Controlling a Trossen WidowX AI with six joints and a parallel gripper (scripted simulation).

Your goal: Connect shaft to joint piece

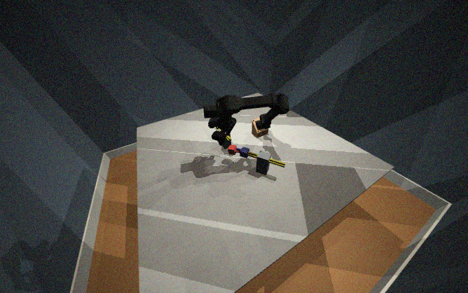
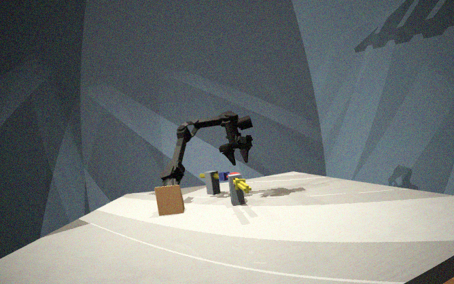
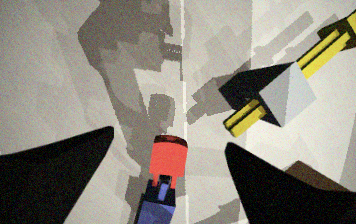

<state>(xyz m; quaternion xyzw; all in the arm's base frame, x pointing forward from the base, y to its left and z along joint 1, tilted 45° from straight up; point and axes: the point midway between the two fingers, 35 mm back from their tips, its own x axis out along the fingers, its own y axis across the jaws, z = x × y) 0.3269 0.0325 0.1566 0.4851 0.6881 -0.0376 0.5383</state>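
Note:
The red joint piece (image 1: 232,149) (image 2: 234,174) (image 3: 168,157) sits on a blue hinge part (image 1: 244,151) (image 2: 223,176) (image 3: 159,205) at the end of the fixed yellow shaft (image 1: 277,162), which runs through a dark block (image 1: 263,164) (image 2: 212,183). The second block (image 2: 236,194) (image 3: 289,94) carries the sliding yellow shaft (image 2: 242,185) (image 3: 244,118); in the top view the arm mostly hides it. My gripper (image 1: 224,141) (image 2: 238,159) (image 3: 171,139) is open and empty. It hangs just above the red joint piece, one finger on each side, touching nothing.
A brown box (image 1: 258,129) (image 2: 168,200) stands under the arm's base, behind the two blocks. The grey table top (image 1: 210,196) (image 2: 306,217) ends in edges with an orange floor (image 1: 368,228) beyond.

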